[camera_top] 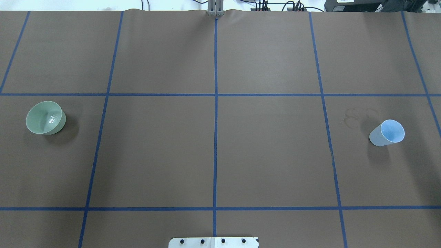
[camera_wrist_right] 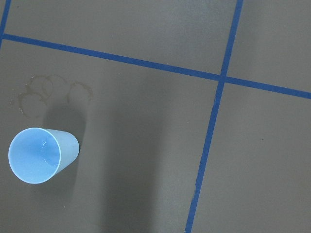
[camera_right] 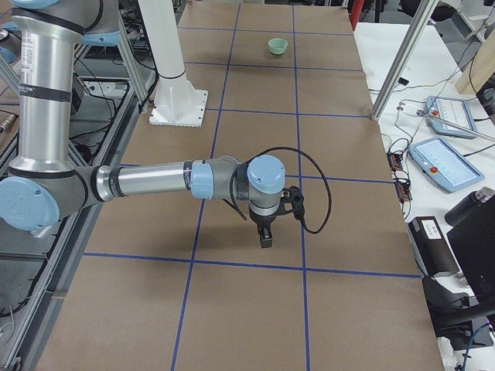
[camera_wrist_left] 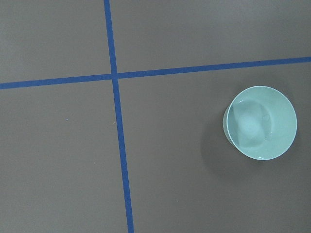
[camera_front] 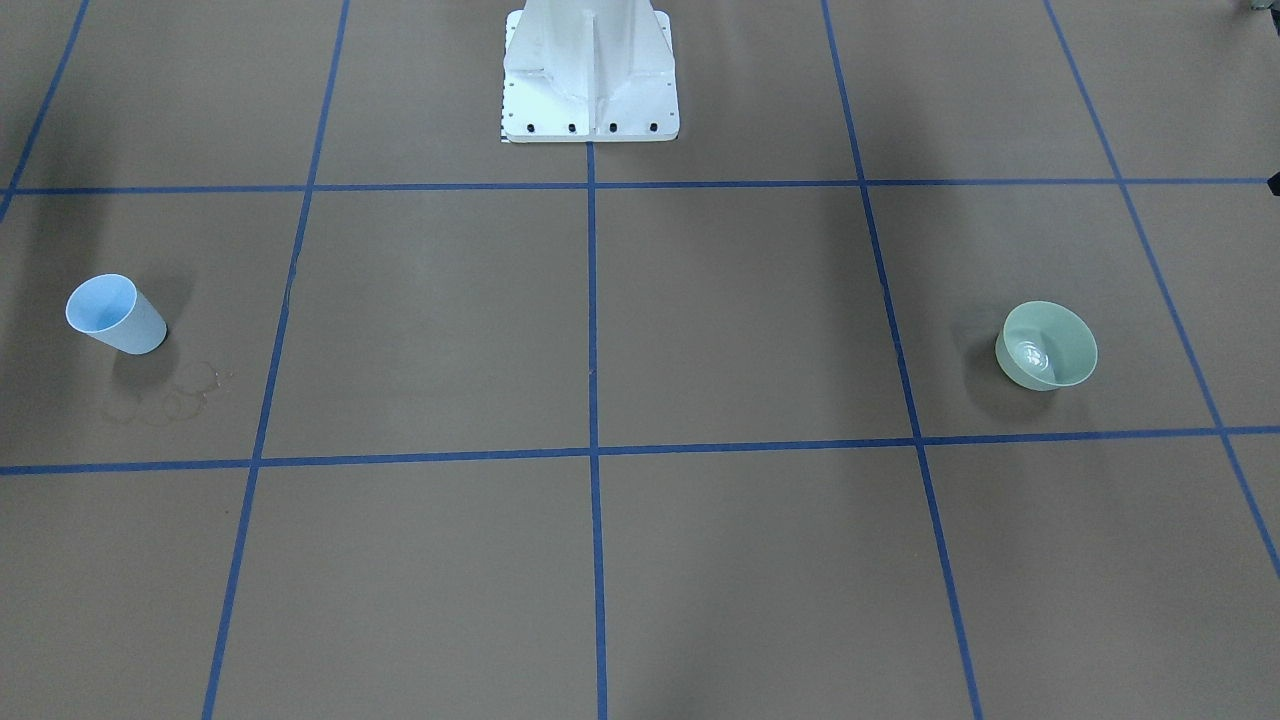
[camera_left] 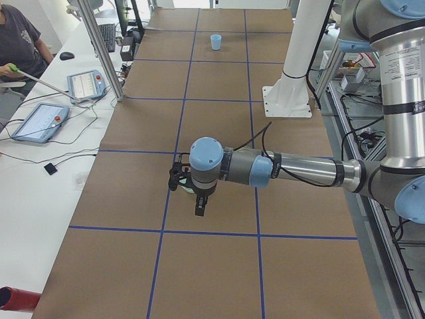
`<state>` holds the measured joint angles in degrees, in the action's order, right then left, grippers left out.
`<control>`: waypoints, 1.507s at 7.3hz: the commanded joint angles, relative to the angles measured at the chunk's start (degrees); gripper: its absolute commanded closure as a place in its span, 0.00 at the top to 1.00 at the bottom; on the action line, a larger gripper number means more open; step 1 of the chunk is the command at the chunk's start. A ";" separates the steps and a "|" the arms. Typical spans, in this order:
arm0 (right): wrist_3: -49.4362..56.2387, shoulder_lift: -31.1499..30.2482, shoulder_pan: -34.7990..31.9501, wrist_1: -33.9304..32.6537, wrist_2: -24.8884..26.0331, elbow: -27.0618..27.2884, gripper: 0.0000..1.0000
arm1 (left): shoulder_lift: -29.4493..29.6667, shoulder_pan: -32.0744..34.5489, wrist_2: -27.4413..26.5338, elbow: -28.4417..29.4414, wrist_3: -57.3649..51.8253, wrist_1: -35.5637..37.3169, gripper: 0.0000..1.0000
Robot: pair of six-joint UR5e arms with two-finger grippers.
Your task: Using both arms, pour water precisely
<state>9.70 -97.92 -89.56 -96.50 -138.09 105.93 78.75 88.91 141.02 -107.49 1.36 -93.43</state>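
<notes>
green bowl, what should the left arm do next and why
Probably lower the left claw toward the green bowl, shifting sideways to centre on it. The bowl stands ungrasped, off to the right in the left wrist view and seen from well above. Water glints inside it, and the blue cup waits at the table's other end.

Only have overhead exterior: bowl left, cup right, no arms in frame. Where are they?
Observer: Side views show them. Left arm reaches out over the table, jaws pointing down, by the green bowl.
Operator: Right one?
Observer: Right arm mirrors it; its wrist camera looks down on the blue cup.
Operator: Anyone close?
Observer: A person sits at the side desk, beside two teach pendants.
</notes>
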 commanded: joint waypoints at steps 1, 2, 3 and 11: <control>-0.12 -0.25 0.00 0.00 3.24 0.59 1.00 | -1.04 0.13 -0.66 -0.09 -0.04 0.09 1.00; -0.03 -0.34 0.00 0.00 3.44 0.68 1.00 | -1.84 0.13 -0.84 -0.26 0.14 0.09 1.00; -0.03 -0.25 0.00 0.00 3.36 0.60 1.00 | -1.85 0.13 -5.28 -0.44 0.05 0.09 1.00; -0.30 -0.25 0.09 -0.09 2.39 0.25 1.00 | -2.98 -0.31 -5.86 -2.20 0.49 -2.80 1.00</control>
<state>9.40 -98.17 -89.47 -96.57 -135.66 106.43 76.32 88.67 133.87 -109.60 1.54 -94.95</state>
